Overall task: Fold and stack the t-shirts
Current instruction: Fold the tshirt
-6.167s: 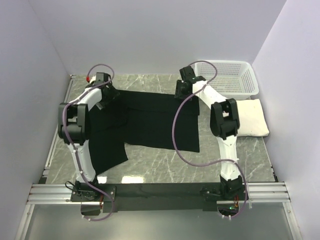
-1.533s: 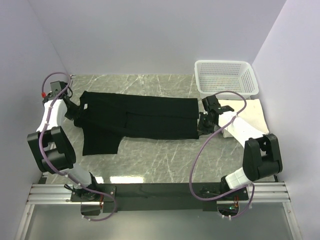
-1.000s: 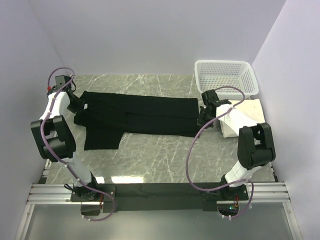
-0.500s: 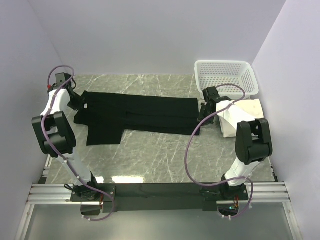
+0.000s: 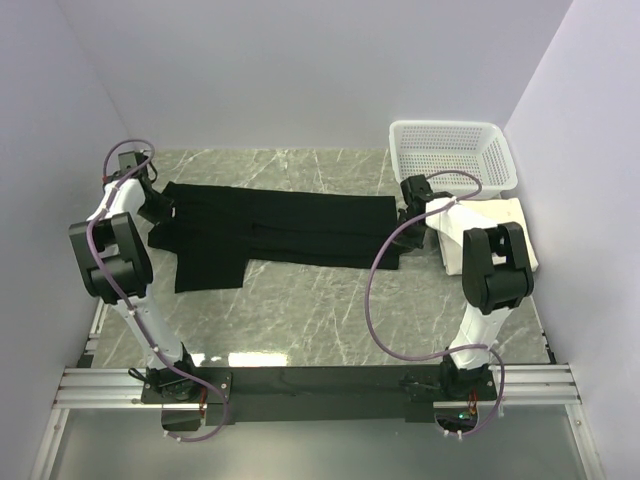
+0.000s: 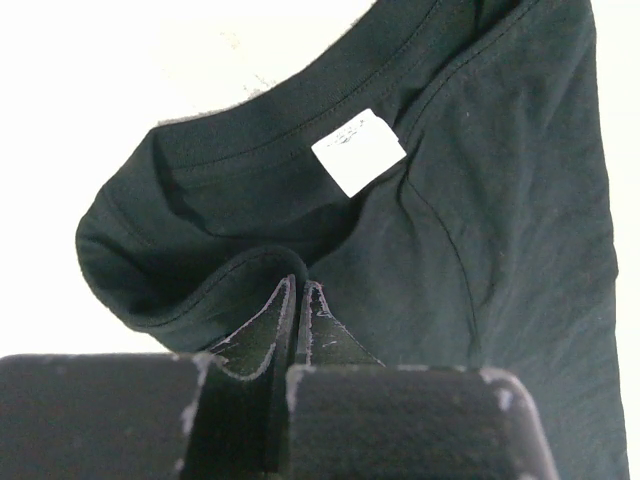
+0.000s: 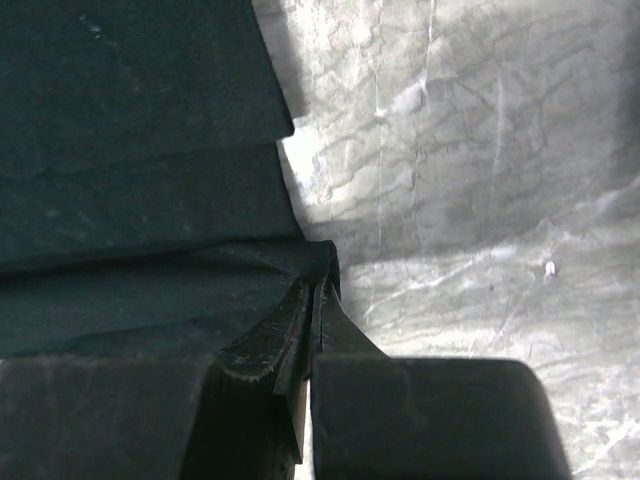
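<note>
Grey-veined marble tabletop (image 5: 330,320) spans the area nearward of both claws. One short sleeve (image 5: 210,268) of the plain black cloth t-shirt (image 5: 290,228) juts out nearward of the left gripper (image 6: 300,290), whose jaws are pressed together on the collar fold. The right gripper (image 7: 315,290) pinches the hem corner at the opposite end.

Change noted: the garment, spread wide seconds ago, is now a narrow band stretched between the claws, and both claws have moved apart (lengthwise fold judged nearly done; sleeve not yet tucked).

A white neck label (image 6: 358,152) sits just beyond the left claw; no print is legible. Right of the right claw rests the folded cream-white t-shirt (image 5: 515,225). Beyond it stands the white plastic mesh basket (image 5: 500,150).
</note>
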Tool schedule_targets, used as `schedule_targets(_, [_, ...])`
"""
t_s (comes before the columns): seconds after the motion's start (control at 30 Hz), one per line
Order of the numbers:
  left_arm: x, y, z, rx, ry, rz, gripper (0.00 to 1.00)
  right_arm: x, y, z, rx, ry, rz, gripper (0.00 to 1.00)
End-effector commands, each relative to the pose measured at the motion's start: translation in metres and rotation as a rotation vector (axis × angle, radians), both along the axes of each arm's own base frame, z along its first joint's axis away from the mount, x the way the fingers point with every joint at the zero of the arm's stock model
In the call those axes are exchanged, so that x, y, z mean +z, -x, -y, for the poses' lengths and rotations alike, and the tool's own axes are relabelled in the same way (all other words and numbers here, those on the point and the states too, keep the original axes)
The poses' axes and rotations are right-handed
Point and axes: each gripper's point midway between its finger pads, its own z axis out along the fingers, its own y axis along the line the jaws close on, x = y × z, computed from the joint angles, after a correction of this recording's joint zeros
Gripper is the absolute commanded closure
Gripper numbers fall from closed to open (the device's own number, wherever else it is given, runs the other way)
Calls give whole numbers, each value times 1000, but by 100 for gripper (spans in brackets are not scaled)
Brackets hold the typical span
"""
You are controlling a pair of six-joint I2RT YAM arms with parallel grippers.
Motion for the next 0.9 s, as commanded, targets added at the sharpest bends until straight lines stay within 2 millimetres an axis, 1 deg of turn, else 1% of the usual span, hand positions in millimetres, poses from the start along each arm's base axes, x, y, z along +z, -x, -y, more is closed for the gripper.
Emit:
schedule_targets(0.0, [5,-13,-3,9,-6,51,99,7,-22,6,-24,18,61,100])
schedule_targets(0.07, [5,-16,-2,3,-3,60,99,10,-26,7,-29,19,77,99])
schedule_targets(0.13, [9,-20,0,-6,7,85,90,14,-31,7,-24,25,95,93])
schedule_targets(0.17, [10,-23,0,-5,7,104,84,19,-35,6,-19,26,109,89])
schedule_targets(0.2, [16,-23,1,1,9,126,72,24,-37,6,-13,28,126,80])
schedule_targets(0.27, [22,-22,3,-2,10,150,56,32,-40,7,-7,34,157,70])
schedule_targets(0.3, [34,-22,3,-6,1,182,38,41,-41,4,5,32,186,64])
schedule_targets(0.33, [38,-20,3,-6,-9,189,30,47,-41,4,10,34,205,61])
schedule_targets(0.37, [39,-15,5,-8,-14,186,27,50,-41,4,11,40,222,59])
schedule_targets(0.4, [50,-11,5,-13,-31,203,18,61,-40,-1,33,40,257,56])
schedule_targets(0.43, [54,-7,6,-16,-43,209,13,66,-39,-4,44,41,274,54])
schedule_targets(0.47, [49,4,8,-17,-59,188,10,68,-37,-6,54,42,285,53])
schedule_targets(0.5, [59,10,9,-26,-79,206,6,76,-34,-10,76,41,308,50])
schedule_targets(0.53, [60,17,11,-30,-90,200,5,80,-30,-19,109,39,320,50])
schedule_targets(0.57, [47,32,16,-37,-104,157,5,80,-27,-25,133,38,325,50])
schedule_targets(0.6, [53,40,19,-46,-116,165,4,86,-23,-29,161,40,343,49])
schedule_targets(0.63, [49,49,22,-49,-120,148,4,86,-18,-40,195,37,349,49])
schedule_targets(0.67, [34,65,30,-62,-120,103,4,83,-13,-44,211,37,346,49])
schedule_targets(0.7, [34,74,34,-66,-125,102,4,86,-10,-49,229,30,355,48])
schedule_targets(0.73, [19,90,40,-76,-119,58,4,82,-4,-55,251,16,350,48])
schedule_targets(0.77, [14,97,48,-91,-119,46,4,80,0,-59,264,6,348,48])
schedule_targets(0.8, [14,104,50,-92,-125,49,5,78,3,-62,274,-10,343,49])
schedule_targets(0.83, [8,111,53,-96,-121,36,6,76,6,-64,280,-15,337,49])
schedule_targets(0.87, [-7,124,57,-102,-112,3,7,72,11,-68,292,-21,327,49])
